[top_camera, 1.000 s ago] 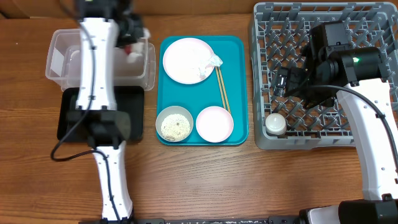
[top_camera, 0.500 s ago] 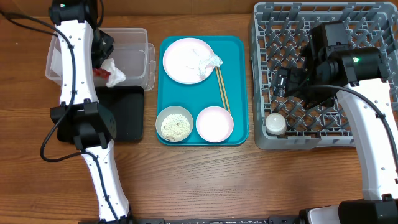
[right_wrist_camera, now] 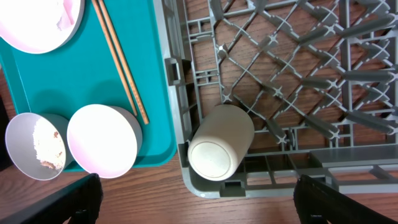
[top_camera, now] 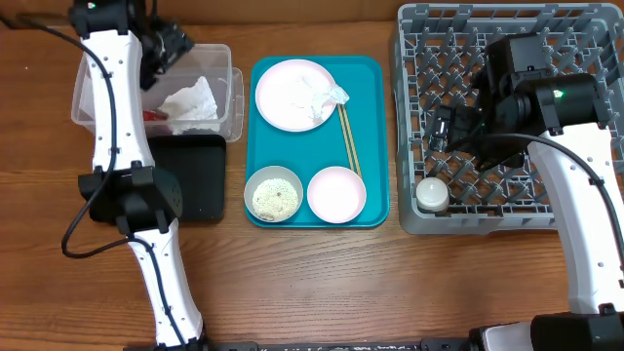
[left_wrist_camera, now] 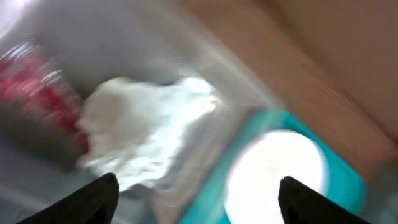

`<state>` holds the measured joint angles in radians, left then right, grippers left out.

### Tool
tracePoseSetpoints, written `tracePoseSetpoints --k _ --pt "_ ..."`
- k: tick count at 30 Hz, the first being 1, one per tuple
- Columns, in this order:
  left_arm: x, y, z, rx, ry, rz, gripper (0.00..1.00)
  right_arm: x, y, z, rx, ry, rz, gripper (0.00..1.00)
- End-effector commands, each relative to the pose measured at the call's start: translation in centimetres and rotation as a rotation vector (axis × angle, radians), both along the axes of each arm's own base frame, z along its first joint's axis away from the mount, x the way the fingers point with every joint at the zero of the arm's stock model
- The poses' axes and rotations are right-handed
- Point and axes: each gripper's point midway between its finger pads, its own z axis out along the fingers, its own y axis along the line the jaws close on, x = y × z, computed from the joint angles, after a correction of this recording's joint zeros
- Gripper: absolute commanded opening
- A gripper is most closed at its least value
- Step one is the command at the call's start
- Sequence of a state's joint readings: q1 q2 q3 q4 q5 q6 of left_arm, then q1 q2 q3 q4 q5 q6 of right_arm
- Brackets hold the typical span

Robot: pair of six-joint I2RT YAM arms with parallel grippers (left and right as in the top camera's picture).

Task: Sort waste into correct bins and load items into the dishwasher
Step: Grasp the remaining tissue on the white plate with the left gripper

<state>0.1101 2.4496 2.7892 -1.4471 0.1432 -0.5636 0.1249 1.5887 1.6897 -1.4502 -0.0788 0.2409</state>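
A crumpled white napkin (top_camera: 191,100) lies loose in the clear tub (top_camera: 88,90) beside a red wrapper (top_camera: 151,114). My left gripper (top_camera: 166,42) hovers open and empty over the tub's far edge. Its blurred wrist view shows the napkin (left_wrist_camera: 140,130), the wrapper (left_wrist_camera: 34,71) and the gripper (left_wrist_camera: 199,199). On the teal tray (top_camera: 375,70) sit the plate (top_camera: 288,93) with another napkin (top_camera: 331,97), chopsticks (top_camera: 348,141), a rice bowl (top_camera: 274,195) and an empty bowl (top_camera: 336,193). My right gripper (top_camera: 444,127) (right_wrist_camera: 199,205) stands open over the dish rack (top_camera: 409,39), where the cup (right_wrist_camera: 221,149) stands.
The black tray (top_camera: 200,175) lies in front of the tub, partly under my left arm. The rack's grey left rim (right_wrist_camera: 180,106) runs alongside the teal tray (right_wrist_camera: 81,81), with the chopsticks (right_wrist_camera: 121,62) close to it.
My left gripper has opened and let the napkin drop into the clear tub, then drawn back to the tub's far edge. The right arm has not moved.
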Motion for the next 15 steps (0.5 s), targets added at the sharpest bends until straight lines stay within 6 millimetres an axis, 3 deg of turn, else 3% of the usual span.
tracePoseSetpoints --k 1,5,7,12,15 --pt "0.1 -6.4 5.3 -0.010 -0.194 -0.391 0.87 0.3 0.1 0.6 0.007 -0.026 0.005 1.00" --pt "0.3 -10.3 4.9 0.163 -0.206 -0.549 0.95 0.3 0.1 0.6 0.007 -0.026 0.005 1.00" --pt "0.5 -11.9 3.6 0.258 -0.179 -0.595 1.00 0.3 0.1 0.6 0.007 -0.026 0.005 1.00" --pt "0.8 -17.3 -0.3 0.394 -0.149 -0.778 1.00 0.3 0.1 0.6 0.006 -0.025 0.005 1.00" --pt "1.1 -18.7 -2.6 0.472 -0.123 -0.793 1.00 0.1 0.0 0.6 0.006 -0.019 0.005 1.00"
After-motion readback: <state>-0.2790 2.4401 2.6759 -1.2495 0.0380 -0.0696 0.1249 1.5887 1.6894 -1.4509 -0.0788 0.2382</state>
